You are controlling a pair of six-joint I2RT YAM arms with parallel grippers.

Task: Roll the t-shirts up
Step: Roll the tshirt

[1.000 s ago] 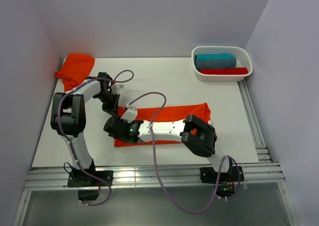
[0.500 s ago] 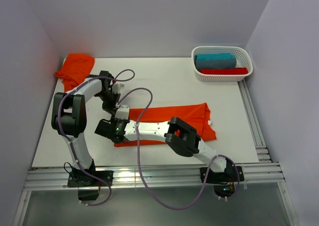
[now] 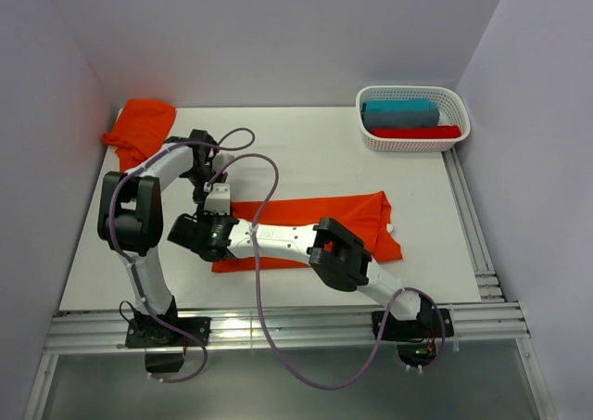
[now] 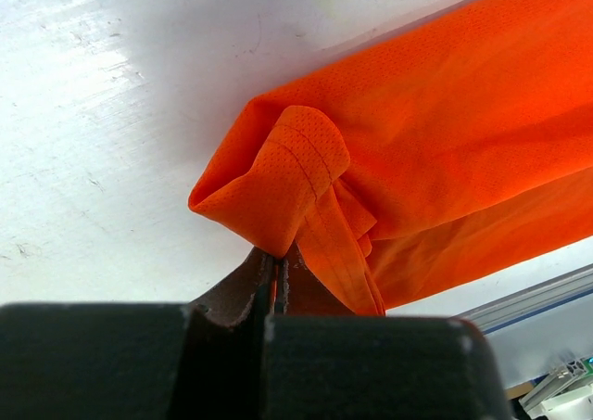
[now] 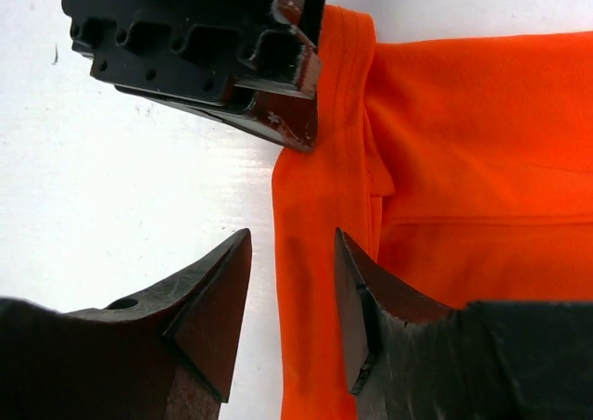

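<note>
The white bench fills the top view, with pale walls around its far and side edges. Across its near middle lies the folded t-shirt, a long orange band running from 9 o'clock to 3 o'clock. Its right end is wider and flat, and its left end is narrow and gathered.

The right arm reaches from its base at 5 o'clock along the near edge of that band toward the band's left end. The left arm rises from 7 o'clock and bends over to the same end from the far side.

A bunched t-shirt, also orange, sits in the 10 o'clock corner against the wall, well apart from the folded one. A white lattice basket stands in the 1 o'clock corner. It holds a teal cloth on the far side and a red cloth on the near side.

In the left wrist view the left hand is pinched tight on a doubled hem at the shirt's left tip. The fabric is lifted into a small peak above the bench.

In the right wrist view the right hand stands partly parted, at a middling width, with nothing gripped. One finger is over bare bench at 9 o'clock, and the other is over the orange cloth at 3 o'clock. The shirt's edge runs through the gap between them, and the left hand's tip sits just beyond at 12 o'clock, touching the cloth.
</note>
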